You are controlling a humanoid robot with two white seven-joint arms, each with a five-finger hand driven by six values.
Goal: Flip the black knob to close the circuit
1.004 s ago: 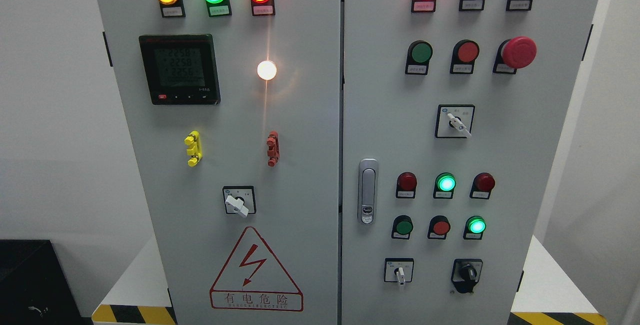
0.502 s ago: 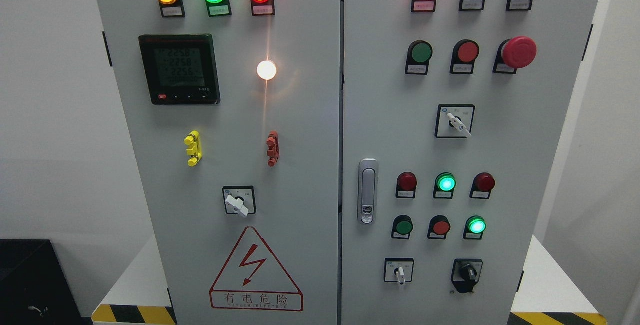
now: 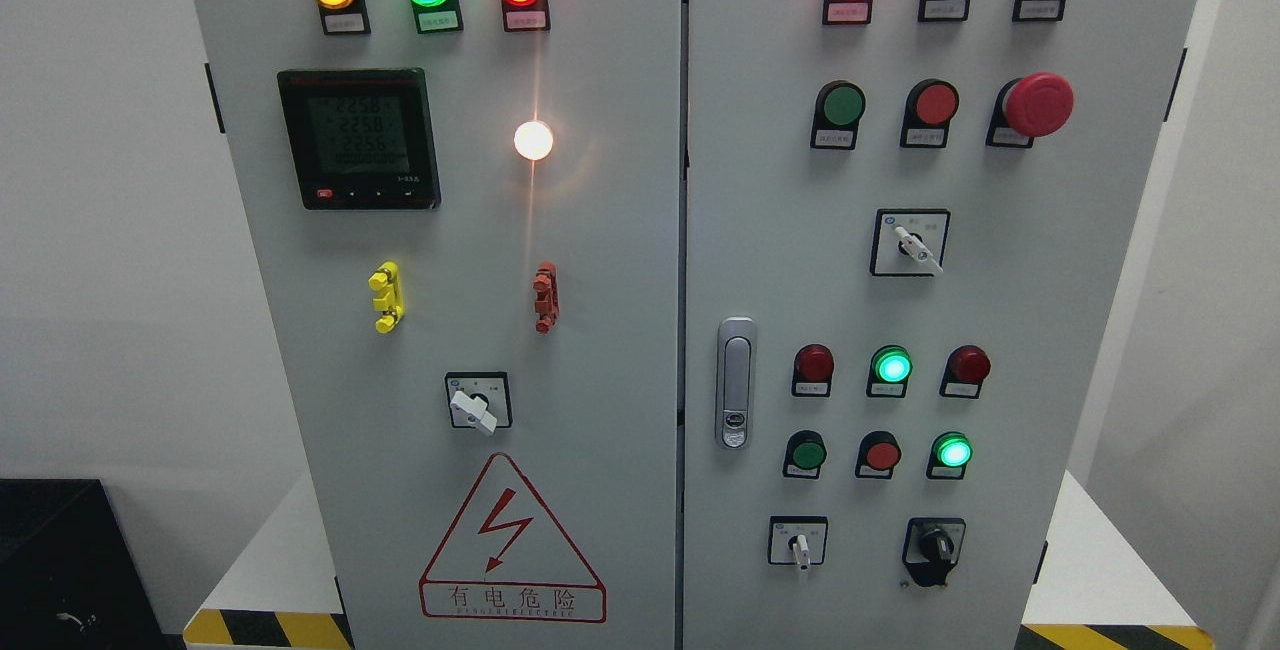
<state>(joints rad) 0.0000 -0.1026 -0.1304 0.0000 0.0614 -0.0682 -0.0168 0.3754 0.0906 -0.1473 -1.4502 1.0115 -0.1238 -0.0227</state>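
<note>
Neither hand shows anywhere in the frame, so how open their fingers are cannot be told. At the lower right of the frame the black knob sits on the grey cabinet, just right of a white selector switch. Above it glows a lit green lamp. A silver door handle stands mid-frame.
</note>
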